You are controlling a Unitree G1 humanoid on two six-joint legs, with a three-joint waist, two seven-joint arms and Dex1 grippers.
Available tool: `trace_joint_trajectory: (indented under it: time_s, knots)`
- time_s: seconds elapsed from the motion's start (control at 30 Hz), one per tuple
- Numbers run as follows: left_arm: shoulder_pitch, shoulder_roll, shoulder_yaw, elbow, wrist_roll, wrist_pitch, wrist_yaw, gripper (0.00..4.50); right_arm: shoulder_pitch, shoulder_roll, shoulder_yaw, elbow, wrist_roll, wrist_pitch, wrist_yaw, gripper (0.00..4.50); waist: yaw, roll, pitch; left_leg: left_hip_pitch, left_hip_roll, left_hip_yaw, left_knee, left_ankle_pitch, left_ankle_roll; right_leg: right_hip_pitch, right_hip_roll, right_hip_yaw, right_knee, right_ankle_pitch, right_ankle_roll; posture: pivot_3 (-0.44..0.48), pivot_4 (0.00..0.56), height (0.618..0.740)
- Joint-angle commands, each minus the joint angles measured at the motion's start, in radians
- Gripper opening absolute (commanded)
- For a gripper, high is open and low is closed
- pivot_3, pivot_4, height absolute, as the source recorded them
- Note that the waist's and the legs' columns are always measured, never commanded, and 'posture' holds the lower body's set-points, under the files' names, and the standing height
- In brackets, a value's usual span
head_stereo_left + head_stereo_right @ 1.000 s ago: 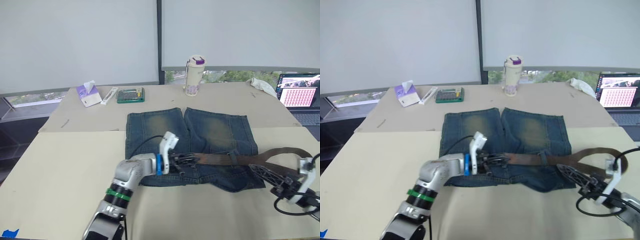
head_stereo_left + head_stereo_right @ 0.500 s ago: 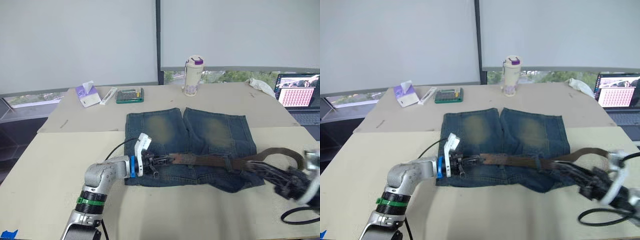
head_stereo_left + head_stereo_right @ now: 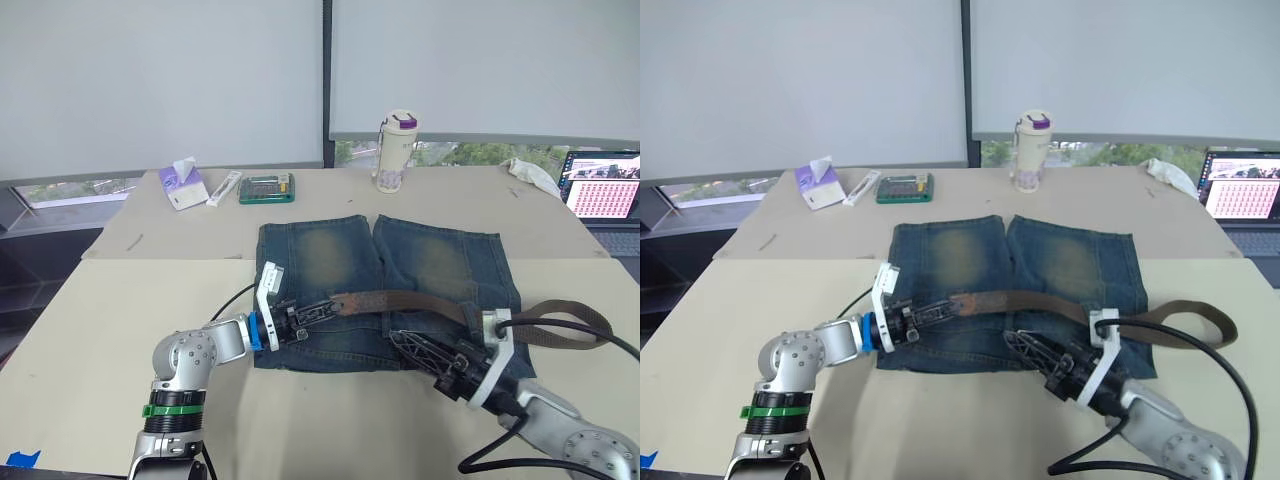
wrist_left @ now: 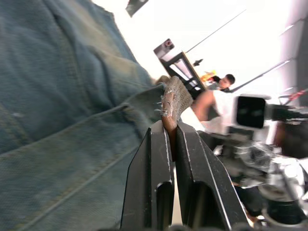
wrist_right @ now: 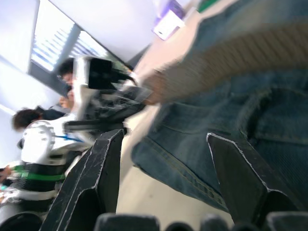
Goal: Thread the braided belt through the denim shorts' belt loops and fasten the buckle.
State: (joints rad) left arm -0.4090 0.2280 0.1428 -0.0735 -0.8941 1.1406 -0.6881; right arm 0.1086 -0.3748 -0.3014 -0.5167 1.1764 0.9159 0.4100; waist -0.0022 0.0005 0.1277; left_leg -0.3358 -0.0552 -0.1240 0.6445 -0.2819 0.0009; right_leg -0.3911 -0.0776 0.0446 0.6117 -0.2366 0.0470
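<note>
Left pincer (image 4: 169, 144) pinching braided belt (image 3: 400, 301), right pincer (image 5: 163, 159) agape

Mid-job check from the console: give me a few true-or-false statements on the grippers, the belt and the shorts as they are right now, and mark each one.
1. The left gripper is shut on an end of the braided belt. True.
2. The right gripper is clamped on the belt. False: its fingers stand apart over the denim shorts, holding nothing.
3. The belt lies across the shorts, and its far part loops off the cloth onto the table on the robot's right. True.
4. The belt is fastened at the front. False: one end is in the left gripper and nothing is joined.
5. The bottle with the purple lid stands on the shorts. False: it stands on the table beyond them.
</note>
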Motion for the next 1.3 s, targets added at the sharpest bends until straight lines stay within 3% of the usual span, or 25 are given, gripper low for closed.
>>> trace_joint_trajectory:
  time_s: [0.03, 0.23, 0.33, 0.57, 0.67, 0.87, 1.0, 1.1, 1.13, 1.3]
  knots:
    - [0.01, 0.018, 0.014, -0.05, -0.059, 0.02, -0.014, 0.0, -0.066, 0.035, 0.009, 0.02, -0.025, -0.068, -0.052, 3.09, -0.004, 0.0, 0.0, 0.001, 0.0, 0.0, 0.0, 0.0, 0.0, 0.0, 0.0, 0.0, 0.0, 0.0, 0.0, 0.0, 0.15, 0.74]
    - [0.025, 0.036, -0.014, -0.063, -0.07, 0.015, -0.02, 0.0, -0.126, 0.046, 0.016, 0.04, 0.007, -0.08, -0.045, 3.09, -0.009, 0.001, 0.0, 0.0, 0.0, -0.001, -0.001, 0.0, 0.0, -0.001, 0.0, -0.001, 0.0, 0.0, -0.001, 0.0, 0.15, 0.74]
    - [0.023, 0.031, -0.019, -0.06, -0.071, 0.009, -0.017, 0.0, -0.139, 0.045, 0.029, 0.026, 0.025, -0.076, -0.048, 2.34, -0.01, 0.001, 0.0, 0.0, 0.0, -0.001, -0.001, 0.0, 0.0, 0.0, 0.0, 0.0, 0.0, 0.0, -0.001, 0.0, 0.15, 0.74]
    - [0.024, 0.017, -0.031, -0.051, -0.057, -0.014, -0.004, 0.0, -0.136, 0.032, 0.054, 0.005, 0.057, -0.066, -0.052, 0.03, -0.01, 0.001, 0.0, 0.0, 0.0, -0.001, -0.001, 0.0, 0.0, 0.0, 0.0, -0.001, 0.0, 0.0, -0.001, 0.0, 0.15, 0.74]
    - [0.029, 0.013, -0.037, -0.055, -0.054, -0.027, -0.004, 0.0, -0.139, 0.027, 0.051, 0.007, 0.065, -0.069, -0.065, 0.03, -0.01, 0.001, 0.0, 0.0, 0.0, -0.001, -0.001, 0.0, 0.0, 0.0, 0.0, -0.001, 0.0, 0.0, -0.001, 0.0, 0.15, 0.74]
    - [0.039, 0.063, -0.083, -0.063, 0.025, -0.129, -0.053, 1.96, -0.113, -0.057, -0.022, 0.053, 0.054, -0.067, -0.063, 0.0, -0.009, 0.0, 0.0, 0.0, 0.0, -0.001, -0.001, 0.0, 0.0, 0.0, 0.0, -0.001, 0.0, 0.0, -0.001, 0.0, 0.15, 0.74]
    - [0.062, 0.178, -0.207, -0.086, 0.216, -0.364, -0.185, 3.3, -0.094, -0.153, -0.111, 0.157, 0.073, -0.027, -0.091, 0.0, -0.009, 0.0, 0.0, 0.0, -0.001, 0.0, -0.002, 0.0, 0.0, 0.0, 0.0, -0.001, -0.001, 0.0, -0.001, 0.0, 0.15, 0.74]
    - [0.067, 0.212, -0.25, -0.081, 0.273, -0.467, -0.25, 4.3, -0.096, -0.187, -0.149, 0.214, 0.105, -0.003, -0.123, 0.0, -0.006, 0.0, 0.0, 0.0, 0.0, 0.002, -0.002, 0.0, 0.0, 0.0, 0.0, 0.0, -0.001, 0.0, -0.004, 0.0, 0.15, 0.74]
    - [0.067, 0.216, -0.259, -0.077, 0.288, -0.497, -0.266, 4.47, -0.097, -0.197, -0.158, 0.229, 0.116, 0.009, -0.133, 0.0, -0.005, 0.0, 0.0, 0.0, 0.0, 0.001, -0.002, 0.0, 0.0, 0.0, 0.0, 0.0, -0.001, 0.0, -0.004, 0.0, 0.15, 0.74]
    - [0.076, 0.217, -0.294, -0.064, 0.354, -0.626, -0.325, 4.47, -0.094, -0.228, -0.177, 0.288, 0.118, 0.048, -0.15, 0.0, -0.006, 0.0, 0.0, -0.001, 0.0, 0.004, -0.002, 0.0, 0.0, 0.001, 0.0, 0.0, -0.002, 0.0, -0.004, 0.0, 0.15, 0.74]
